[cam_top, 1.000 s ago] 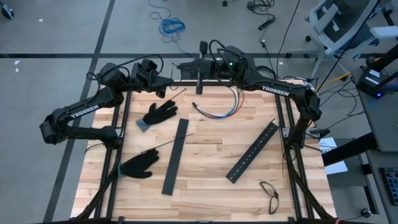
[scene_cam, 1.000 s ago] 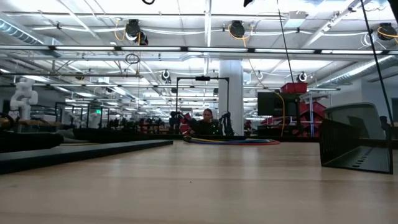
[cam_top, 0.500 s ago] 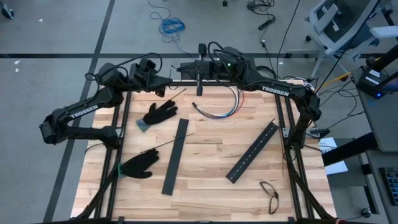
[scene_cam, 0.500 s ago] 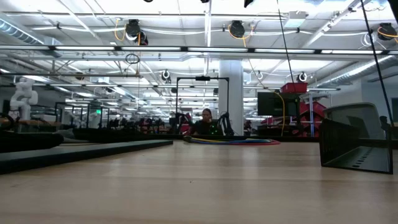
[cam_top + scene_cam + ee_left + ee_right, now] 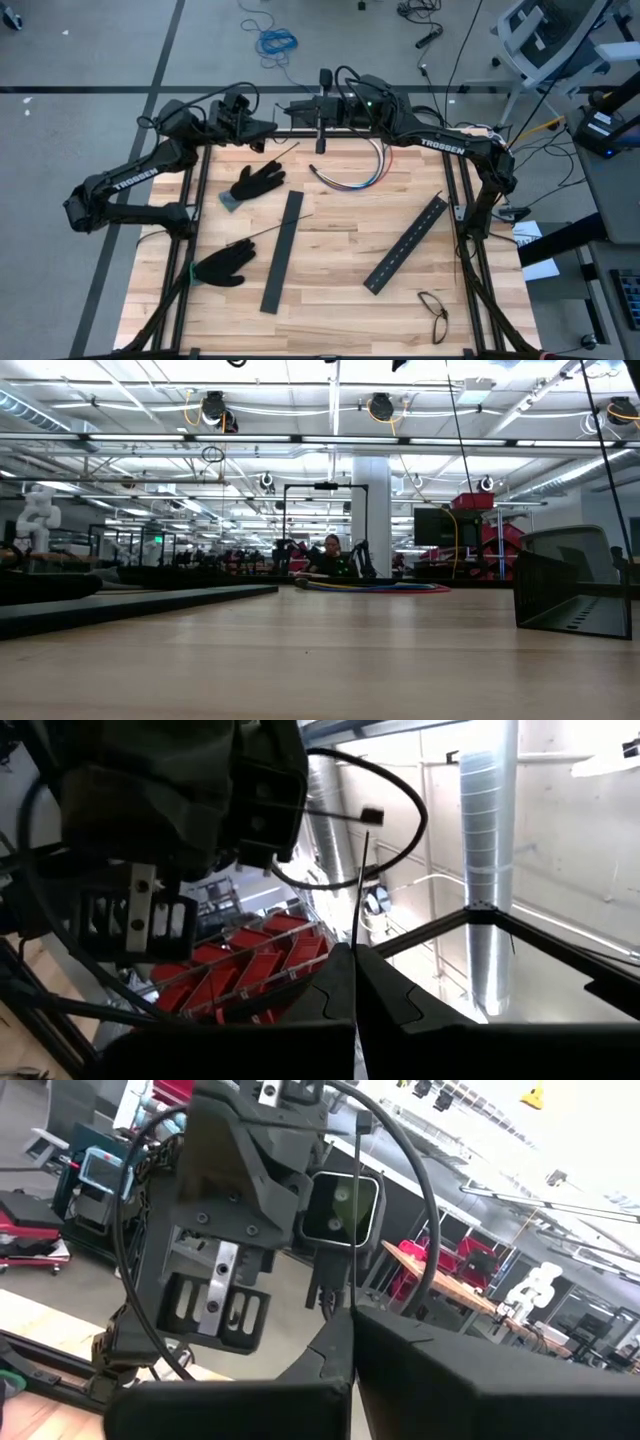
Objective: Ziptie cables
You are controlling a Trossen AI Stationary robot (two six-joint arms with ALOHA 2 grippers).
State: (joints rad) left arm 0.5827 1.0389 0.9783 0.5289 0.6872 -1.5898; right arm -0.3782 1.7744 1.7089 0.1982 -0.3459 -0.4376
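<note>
Now both arms parked at far edge of desk [image 5: 330,250], up off the work, likely so nothing gets bumped. Left tool [image 5: 262,146] closed tight, holding a thin black ziptie. Right tool [image 5: 321,140] closed tight too, holding another ziptie.

Cables [image 5: 352,176]: one curved bundle, far middle of desk, just near right tool.

Zipties [image 5: 270,233]: maybe two thin dark strips, hard to see.

Two black bars [image 5: 283,250], two black gloves [image 5: 257,186], one pair of glasses [image 5: 434,314].
</note>
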